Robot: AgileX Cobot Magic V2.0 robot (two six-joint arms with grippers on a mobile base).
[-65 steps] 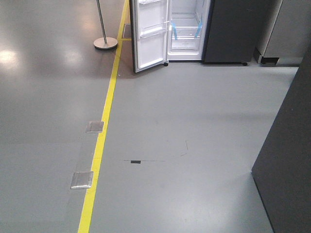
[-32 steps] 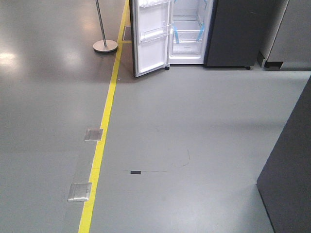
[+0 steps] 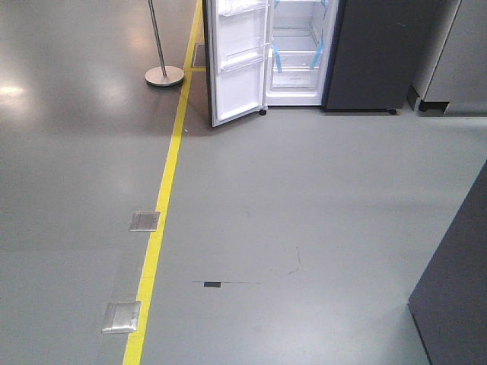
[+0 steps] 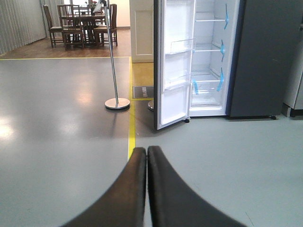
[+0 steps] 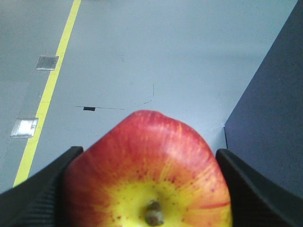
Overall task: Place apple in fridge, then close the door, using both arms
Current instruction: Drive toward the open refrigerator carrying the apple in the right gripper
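The fridge (image 3: 365, 53) stands open at the far end of the floor, white inside with glass shelves and blue tape; it also shows in the left wrist view (image 4: 258, 56). Its door (image 3: 237, 61) is swung open to the left, liner and clear bins facing me, also seen in the left wrist view (image 4: 175, 61). My right gripper (image 5: 147, 163) is shut on the red and yellow apple (image 5: 149, 175), stem end toward the camera. My left gripper (image 4: 147, 150) is shut and empty, pointing nearly level toward the open fridge. Neither arm shows in the front view.
A chrome stanchion post (image 3: 163, 68) stands left of the door. A yellow floor line (image 3: 163, 198) runs toward the fridge, with metal floor plates (image 3: 144, 221) beside it. A dark grey panel (image 3: 456, 281) rises at the right. A grey cabinet (image 3: 456, 53) stands right of the fridge.
The fridge, floor plates and floor marks have shifted down in the front view and the panel has slid right: the base has rolled forward toward the fridge.
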